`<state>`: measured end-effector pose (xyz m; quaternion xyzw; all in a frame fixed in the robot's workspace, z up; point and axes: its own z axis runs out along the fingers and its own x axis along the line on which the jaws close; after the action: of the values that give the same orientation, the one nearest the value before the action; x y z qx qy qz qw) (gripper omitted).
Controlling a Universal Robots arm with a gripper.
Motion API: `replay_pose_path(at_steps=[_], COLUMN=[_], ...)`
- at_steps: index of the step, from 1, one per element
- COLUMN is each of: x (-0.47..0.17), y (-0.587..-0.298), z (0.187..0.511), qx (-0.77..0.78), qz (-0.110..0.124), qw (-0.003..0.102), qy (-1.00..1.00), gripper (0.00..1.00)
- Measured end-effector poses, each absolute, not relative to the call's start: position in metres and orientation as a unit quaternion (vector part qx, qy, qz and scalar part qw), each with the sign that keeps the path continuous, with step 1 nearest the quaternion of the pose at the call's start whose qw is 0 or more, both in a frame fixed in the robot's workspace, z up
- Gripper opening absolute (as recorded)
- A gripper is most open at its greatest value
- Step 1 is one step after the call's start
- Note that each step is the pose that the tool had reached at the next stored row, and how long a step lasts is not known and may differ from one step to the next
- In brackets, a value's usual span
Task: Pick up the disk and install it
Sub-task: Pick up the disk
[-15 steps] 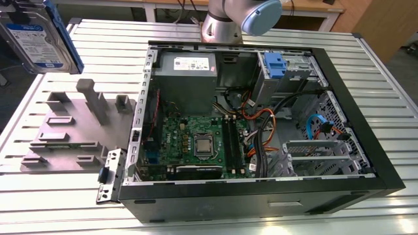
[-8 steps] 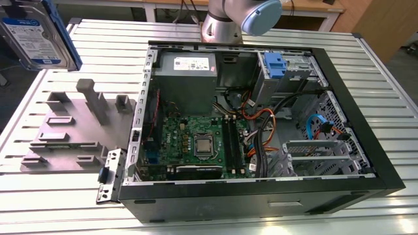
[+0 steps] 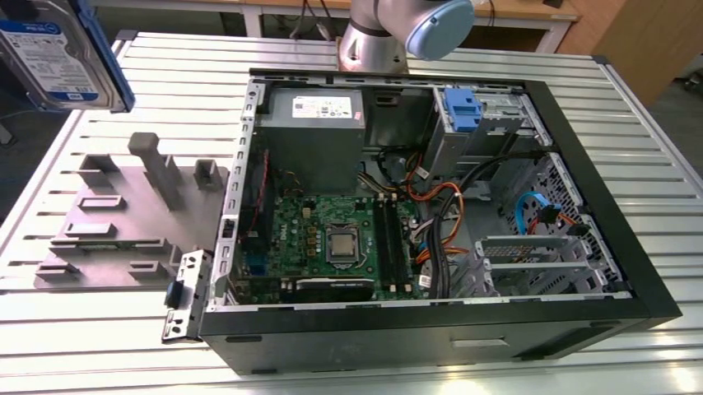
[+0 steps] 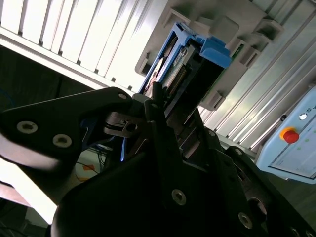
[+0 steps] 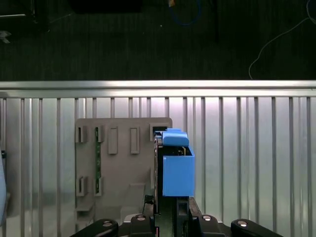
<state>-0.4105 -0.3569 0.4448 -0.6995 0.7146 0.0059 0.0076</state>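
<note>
High over the slatted table (image 3: pixel 66 329), my gripper (image 5: pixel 167 201) is closed tight on the disk (image 5: pixel 177 170), holding it edge-on above the grey fixture tray (image 5: pixel 118 163), apart from the open computer case (image 3: pixel 384 329)

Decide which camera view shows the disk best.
The exterior view: the disk shows its labelled face, though cut off by the picture's edge. Both wrist views show it edge-on, mostly its blue rails.
</note>
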Motion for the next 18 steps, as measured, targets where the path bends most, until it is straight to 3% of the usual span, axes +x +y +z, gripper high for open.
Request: replay_pose_path(at_steps=[18], x=[-0.41], y=[-0.357], z=[0.469], qx=[-0.7], qz=[0.006], qw=[0.008], qy=[0.715], gripper=[0.35])
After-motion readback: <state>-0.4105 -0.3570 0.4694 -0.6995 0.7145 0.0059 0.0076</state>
